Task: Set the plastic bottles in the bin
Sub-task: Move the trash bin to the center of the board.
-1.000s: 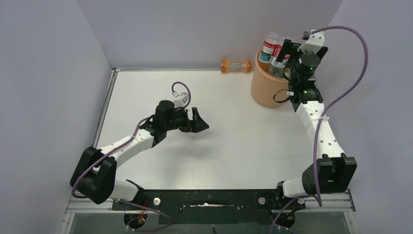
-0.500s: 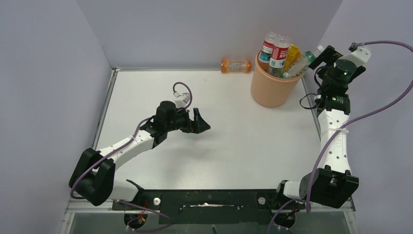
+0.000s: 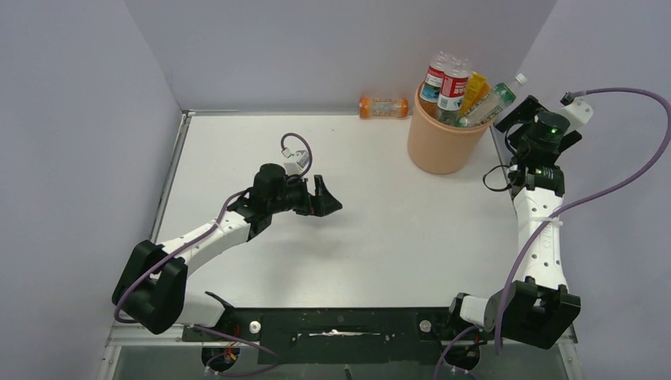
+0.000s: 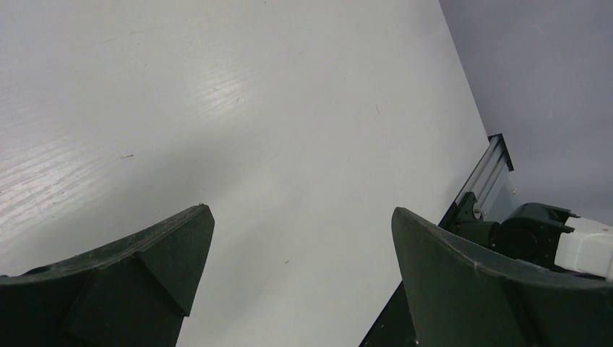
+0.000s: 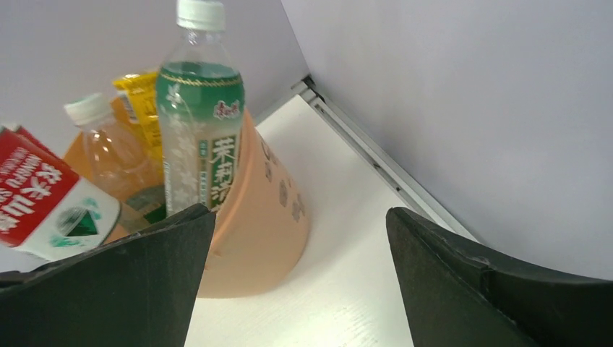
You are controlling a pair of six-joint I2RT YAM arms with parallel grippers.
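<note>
Two tools, each spread wide and holding nothing; the left tool [image 3: 327,198] hovers over bare bench [image 3: 396,229]; well ahead of it and to its right, an orange bottle [image 3: 384,107] lies on its side by the back wall [image 3: 316,47]; the peach bin [image 3: 437,150] stands just left of the right tool [image 3: 514,115], crammed with bottles [image 3: 453,85]; a green-labelled bottle [image 3: 490,101] leans nearest that tool.
</note>
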